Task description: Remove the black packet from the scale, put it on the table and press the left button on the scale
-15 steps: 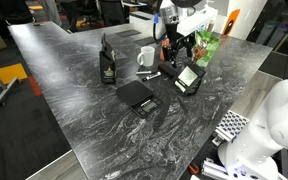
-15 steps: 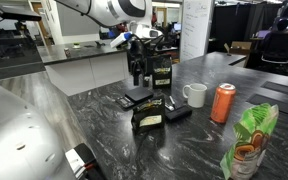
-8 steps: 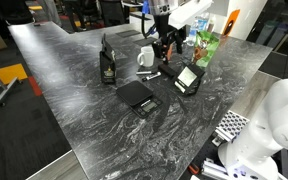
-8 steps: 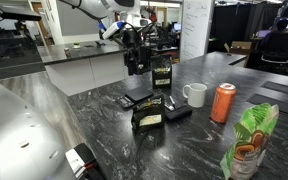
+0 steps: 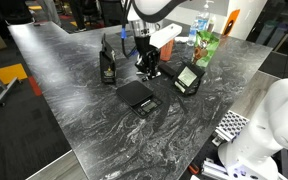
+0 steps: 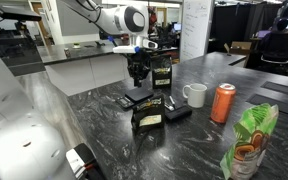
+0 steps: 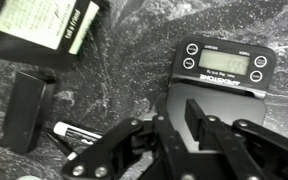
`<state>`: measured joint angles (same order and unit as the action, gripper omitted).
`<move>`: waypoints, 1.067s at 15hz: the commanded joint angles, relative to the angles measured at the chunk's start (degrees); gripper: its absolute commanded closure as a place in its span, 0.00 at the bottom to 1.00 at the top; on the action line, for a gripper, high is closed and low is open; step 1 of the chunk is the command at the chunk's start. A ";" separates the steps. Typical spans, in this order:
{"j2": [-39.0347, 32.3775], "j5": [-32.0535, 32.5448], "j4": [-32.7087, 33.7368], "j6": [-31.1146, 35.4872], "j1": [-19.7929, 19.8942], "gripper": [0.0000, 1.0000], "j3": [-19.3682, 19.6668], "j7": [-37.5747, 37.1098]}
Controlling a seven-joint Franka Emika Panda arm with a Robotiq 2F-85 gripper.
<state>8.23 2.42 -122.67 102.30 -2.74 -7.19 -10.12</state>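
The scale (image 5: pixel 136 94) lies flat and bare on the table (image 5: pixel 94 130); it also shows as the low scale (image 6: pixel 132 100) behind the packet. In the wrist view the scale (image 7: pixel 234 100) shows its display (image 7: pixel 222 66) with round buttons on both sides, two at the left (image 7: pixel 189 63). The black packet (image 5: pixel 189 77) rests on the table beside it, pale panel showing, and appears as the packet (image 6: pixel 148 114) and the packet (image 7: pixel 39 25). My gripper (image 5: pixel 147 68) (image 6: pixel 137 72) hovers over the scale's platform. In the wrist view the gripper (image 7: pixel 179 118) is nearly shut and empty.
A tall black bag (image 5: pixel 108 62) (image 6: pixel 162 72) stands close to my arm. A white mug (image 6: pixel 195 95), an orange can (image 6: pixel 223 103) and a green packet (image 6: pixel 249 140) stand further off. A flat black box (image 7: pixel 29 105) and a small marker (image 7: pixel 69 132) lie beside the scale.
My arm has swung away from above the black packet and come down over the scale. The jaws, wide apart a second ago, have drawn almost together.
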 commanded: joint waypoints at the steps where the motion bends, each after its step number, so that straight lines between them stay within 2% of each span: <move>1: -1.92 -8.07 0.10 5.81 -1.47 1.00 1.49 8.53; 3: -1.53 -12.91 -0.28 5.55 -1.73 1.00 1.46 8.83; 5: -0.93 -14.25 -0.58 4.68 -1.93 1.00 1.06 6.98; 6: -1.41 -12.31 0.09 4.51 -1.77 1.00 1.02 6.76; 14: -1.31 -12.35 0.09 4.50 -1.95 1.00 1.01 6.65; 16: -0.98 -12.30 -1.41 6.90 -2.16 1.00 0.53 3.97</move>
<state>6.95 -9.99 -122.70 106.95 -4.31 -6.62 -3.82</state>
